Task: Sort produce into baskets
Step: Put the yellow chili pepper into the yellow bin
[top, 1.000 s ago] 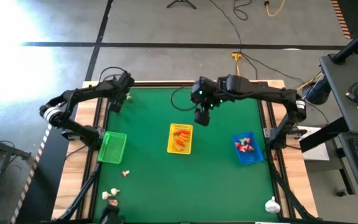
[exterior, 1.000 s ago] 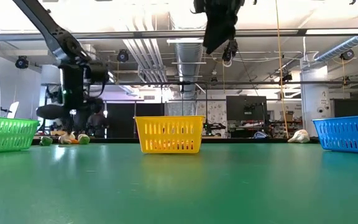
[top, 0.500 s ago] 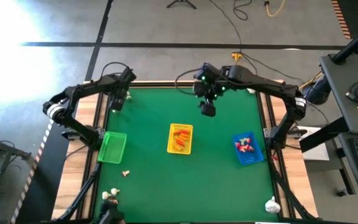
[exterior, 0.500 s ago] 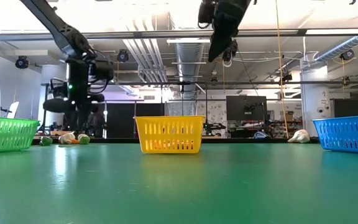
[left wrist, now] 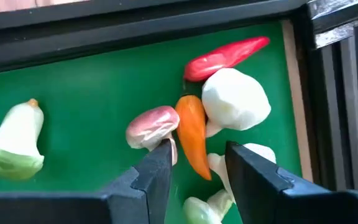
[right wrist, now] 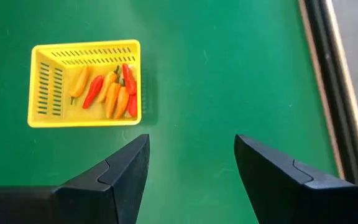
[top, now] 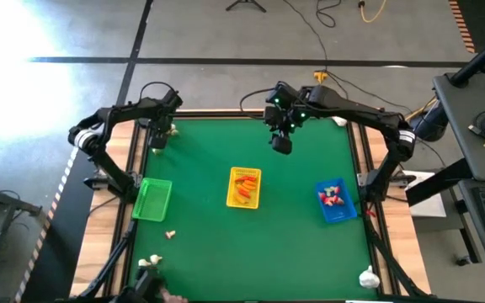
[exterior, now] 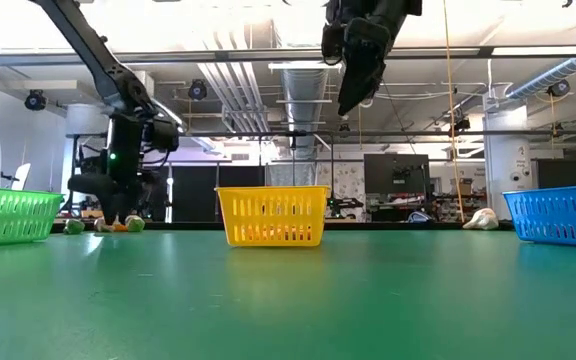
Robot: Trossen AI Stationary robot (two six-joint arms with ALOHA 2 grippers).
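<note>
Small orange toy pepper (left wrist: 193, 135) lies among cream and red pieces at the table's far-left corner; I see left gripper (left wrist: 197, 163) fingers narrowly straddling it. Right gripper (right wrist: 191, 165) hovers high, wide, empty.

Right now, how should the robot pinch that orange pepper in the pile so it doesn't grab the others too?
Probably across its narrow body, near the lower tip, coming straight down. The orange pepper is long and slim, lined up with the gap of the open left gripper. A pink mushroom and a white mushroom press against its upper part, so lower down is clearer.
</note>
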